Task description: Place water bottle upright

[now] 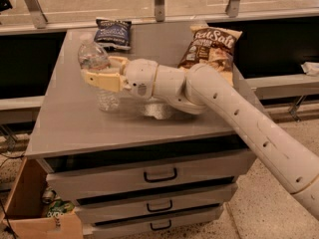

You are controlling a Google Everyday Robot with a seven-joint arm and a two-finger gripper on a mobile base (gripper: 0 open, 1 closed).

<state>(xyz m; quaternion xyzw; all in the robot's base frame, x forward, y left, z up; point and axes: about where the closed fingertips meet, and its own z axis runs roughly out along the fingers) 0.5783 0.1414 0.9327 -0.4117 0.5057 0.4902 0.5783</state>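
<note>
The end effector (104,72), left of centre, is opening around the bottle's (92,58) middle; the bottle leans slightly toward the upper left, base at or just above the tabletop (75,128); contact I cannot tell. Best to bring it vertical; press the base flat; finish opening slowly; draw back toward the right without brushing it.

"Sea Salt" in large pale letters on the brown chip bag (209,46); smaller print below too blurred to read. Nothing legible on the dark blue bag (113,33), left of the brown bag. None readable either on the water bottle (93,59), left and forward of the brown bag, between the fingers of the gripper (97,67).
</note>
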